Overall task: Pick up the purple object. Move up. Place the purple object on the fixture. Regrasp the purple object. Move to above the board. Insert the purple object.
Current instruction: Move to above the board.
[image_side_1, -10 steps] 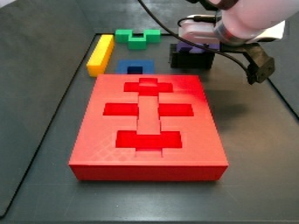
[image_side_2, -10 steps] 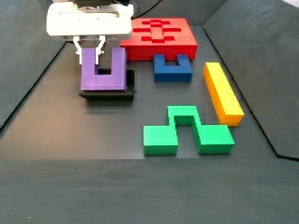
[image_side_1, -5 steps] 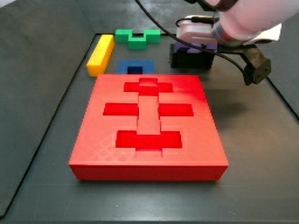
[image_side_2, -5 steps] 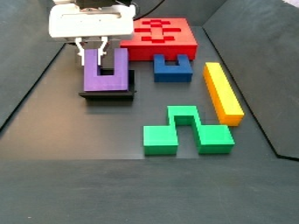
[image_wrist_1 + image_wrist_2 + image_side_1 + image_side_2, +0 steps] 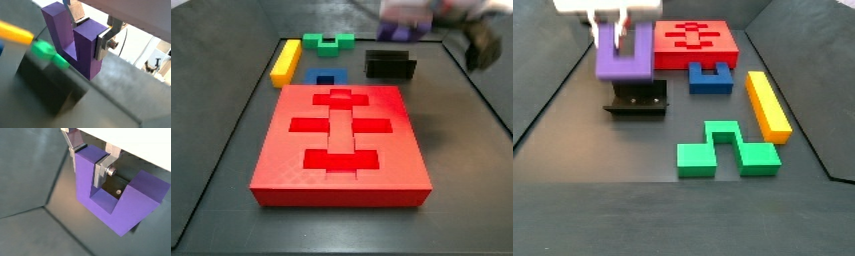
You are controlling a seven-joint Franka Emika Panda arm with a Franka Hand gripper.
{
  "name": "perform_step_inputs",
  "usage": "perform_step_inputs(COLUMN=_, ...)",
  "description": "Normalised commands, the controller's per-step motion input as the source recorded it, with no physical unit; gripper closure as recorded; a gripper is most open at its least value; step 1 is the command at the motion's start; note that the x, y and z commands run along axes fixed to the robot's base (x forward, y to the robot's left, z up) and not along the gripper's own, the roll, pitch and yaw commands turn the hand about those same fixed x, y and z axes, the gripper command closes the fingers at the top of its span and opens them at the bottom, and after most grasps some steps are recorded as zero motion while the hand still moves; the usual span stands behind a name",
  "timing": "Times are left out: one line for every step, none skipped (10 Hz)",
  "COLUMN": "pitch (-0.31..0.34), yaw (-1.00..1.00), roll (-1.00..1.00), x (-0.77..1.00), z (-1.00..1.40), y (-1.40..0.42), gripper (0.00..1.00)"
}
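I have the small purple plastic U-shaped block (image 5: 620, 58) held in the claw (image 5: 90, 158), up in the air just above the small black box-like fixture (image 5: 636, 100) and no longer touching it. In both wrist views the flat silver fingers (image 5: 102, 42) pinch one prong of the purple block, so the claw is clamped on it. I think the regrasp is done and I am on the step of moving to above the big red plastic board with the cross-shaped cutouts (image 5: 342, 140). Next I need to carry the block over to the board, line its two prongs up with the right cutout, and only then go down. I cannot tell from here which cutout fits. Some things are hard to see. In a side view the claw and block are just a blur at the top edge, right of centre, and the claw is cut off at the top in both side views. The small blue notched block (image 5: 711, 77), the long yellow bar (image 5: 767, 103) and the green notched block (image 5: 723, 150) sit on the dark surface (image 5: 593, 190), away from my path.
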Motion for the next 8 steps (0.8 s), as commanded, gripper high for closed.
perform_step_inputs(pitch=0.043, yaw=0.01, roll=0.0, x=-0.06, z=1.4, y=0.03, gripper=1.0)
perform_step_inputs(pitch=0.056, yaw=0.02, roll=0.01, x=-0.04, z=1.4, y=0.01, gripper=1.0)
perform_step_inputs(pitch=0.057, yaw=0.02, roll=0.0, x=-0.05, z=1.4, y=0.01, gripper=1.0)
perform_step_inputs(pitch=0.041, yaw=0.03, roll=-0.01, x=-0.03, z=1.4, y=0.02, gripper=1.0)
perform_step_inputs(pitch=0.048, yaw=0.03, roll=-0.01, x=-0.02, z=0.98, y=0.0, gripper=1.0)
perform_step_inputs(pitch=0.051, yaw=0.03, roll=0.0, x=0.01, z=0.44, y=0.0, gripper=1.0)
perform_step_inputs(pitch=0.06, yaw=0.03, roll=0.01, x=0.03, z=0.28, y=0.0, gripper=1.0)
perform_step_inputs(pitch=0.088, yaw=0.04, roll=-1.0, x=-1.24, z=0.29, y=-1.4, gripper=1.0)
